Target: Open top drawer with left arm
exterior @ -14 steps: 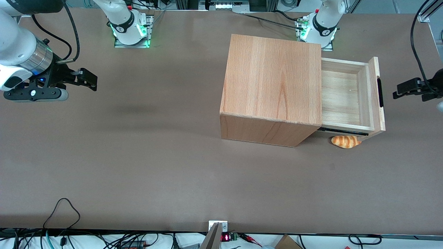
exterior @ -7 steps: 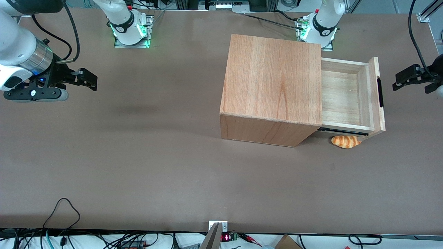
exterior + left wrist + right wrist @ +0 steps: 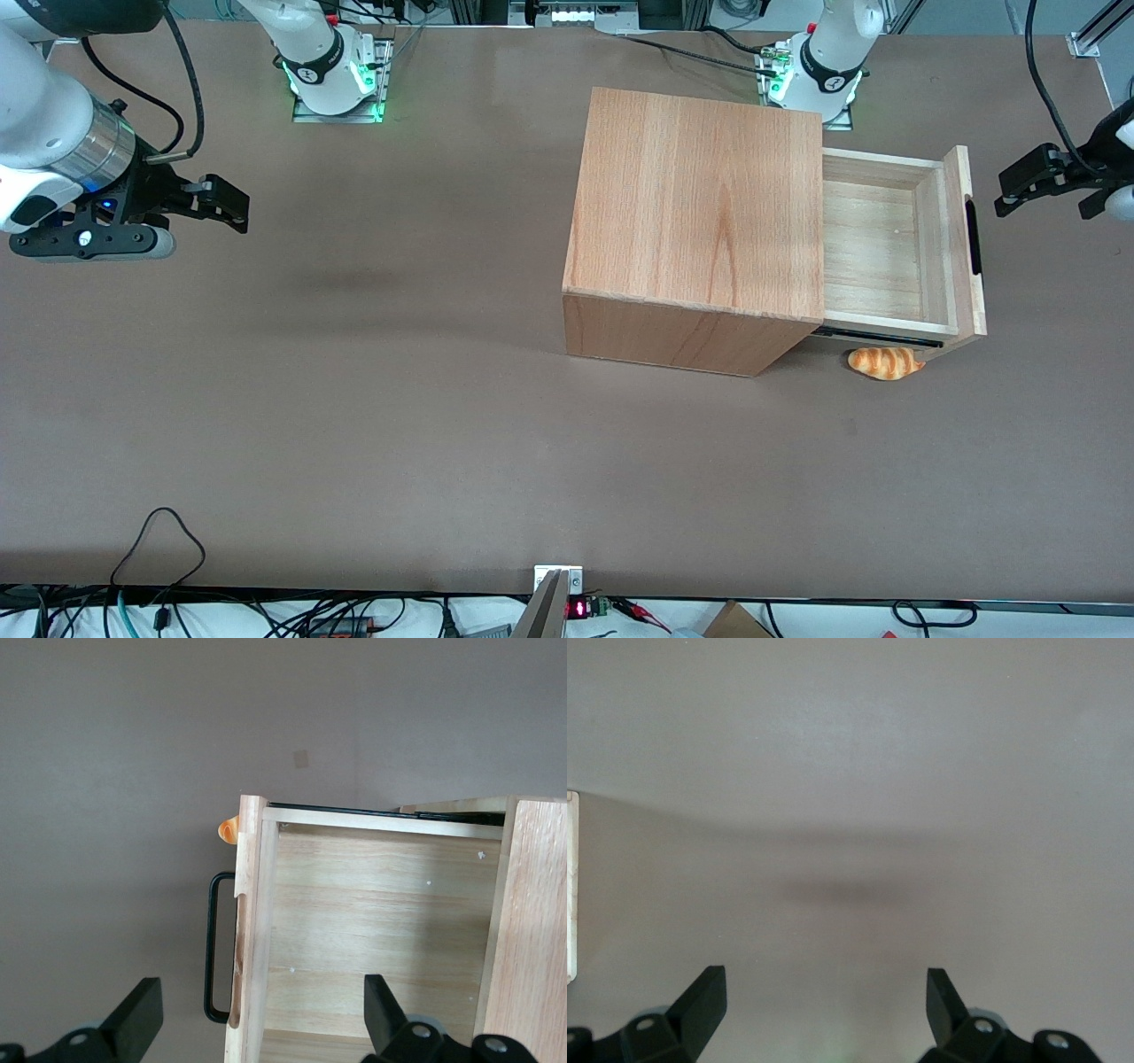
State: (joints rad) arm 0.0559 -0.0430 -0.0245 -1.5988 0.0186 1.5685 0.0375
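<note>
Top drawer [image 3: 890,246], right of centre frame, juts well out of your cabinet [image 3: 700,208]. Gripper [image 3: 1032,182] hangs at right edge, clear of handle [image 3: 974,237], jaws apart, empty: pull looks finished.

cabinet [image 3: 700,213]: stands on the table [image 3: 354,399], upper half of the frame, toward the working arm's end.
top drawer [image 3: 873,252]: pulled out of the cabinet toward the working arm's end, its inside uncovered.
handle [image 3: 974,237]: on the drawer's front panel, facing the frame's edge.
gripper [image 3: 1003,190]: in front of the drawer, near the handle but apart from it, at the frame's edge.
bread roll [image 3: 884,361]: on the table, under the drawer's corner nearest the front camera.
</note>
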